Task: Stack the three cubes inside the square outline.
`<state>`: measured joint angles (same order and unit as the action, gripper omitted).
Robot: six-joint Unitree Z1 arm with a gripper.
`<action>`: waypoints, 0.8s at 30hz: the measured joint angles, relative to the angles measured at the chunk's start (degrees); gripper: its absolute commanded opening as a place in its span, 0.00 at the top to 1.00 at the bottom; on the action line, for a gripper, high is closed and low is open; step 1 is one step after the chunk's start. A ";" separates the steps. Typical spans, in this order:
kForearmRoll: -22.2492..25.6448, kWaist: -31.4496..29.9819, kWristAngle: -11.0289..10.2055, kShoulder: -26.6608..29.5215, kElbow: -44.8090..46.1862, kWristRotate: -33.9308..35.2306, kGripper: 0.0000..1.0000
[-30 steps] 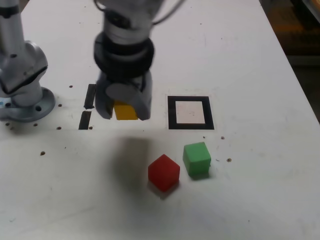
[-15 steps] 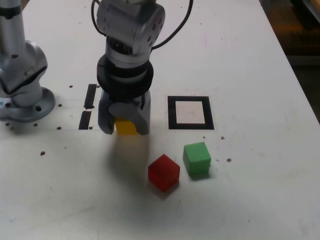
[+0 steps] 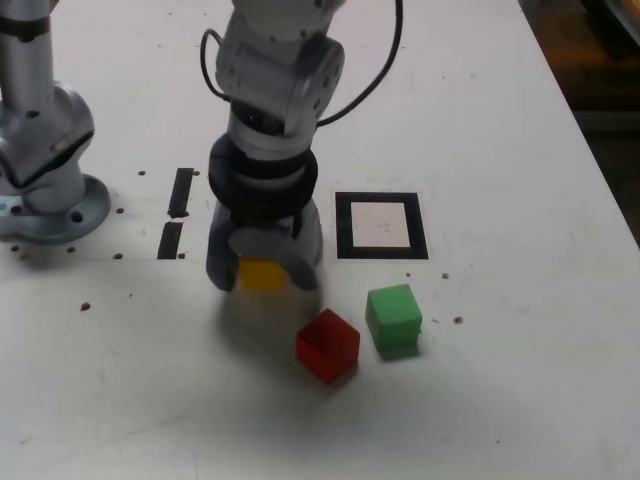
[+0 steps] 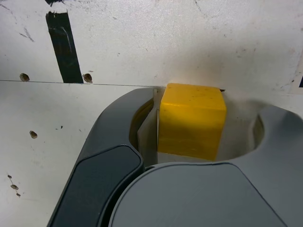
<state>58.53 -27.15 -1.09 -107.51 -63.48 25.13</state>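
My gripper [image 3: 263, 282] is down at the white table with the yellow cube [image 3: 263, 273] between its grey fingers. In the wrist view the yellow cube [image 4: 191, 120] rests against one finger [image 4: 142, 118], with a gap to the other, so the jaws stand open around it. The red cube [image 3: 327, 345] lies turned on the table nearer the camera, and the green cube [image 3: 393, 317] sits just to its right in the exterior view. The square outline [image 3: 381, 225], black with a pale centre, is empty, to the gripper's right in the exterior view.
The arm's grey base [image 3: 45, 150] stands at the exterior view's left. Two short black strips [image 3: 180, 192] [image 3: 170, 240] lie between the base and the gripper; one strip [image 4: 64, 45] shows in the wrist view. Small holes dot the table. The table's edge [image 3: 600, 150] runs along the right.
The gripper came down and toward the camera with the yellow cube. Its jaws have spread apart from the cube.
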 measured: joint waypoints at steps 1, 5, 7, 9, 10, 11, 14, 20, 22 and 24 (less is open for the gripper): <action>0.09 0.00 0.00 0.00 0.00 -0.02 0.10; 2.46 0.01 -0.30 0.80 -1.29 -0.14 0.04; 5.45 -0.31 -1.00 3.06 -3.16 -0.36 0.02; 9.22 -1.25 -2.03 6.03 -5.51 -0.85 0.01; 11.15 -2.05 -2.51 7.48 -6.83 -1.35 0.01; 13.29 -3.14 -2.99 8.78 -8.48 -2.24 0.00; 17.68 -6.46 -4.02 9.89 -13.27 -5.53 0.00; 18.22 -12.98 -5.41 4.59 -20.08 -11.97 0.01; 18.15 -15.47 -6.18 2.97 -21.43 -14.23 0.01; 17.57 -17.90 -6.63 1.65 -21.84 -15.95 0.01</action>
<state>76.11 -45.05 -7.72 -105.86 -85.32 9.18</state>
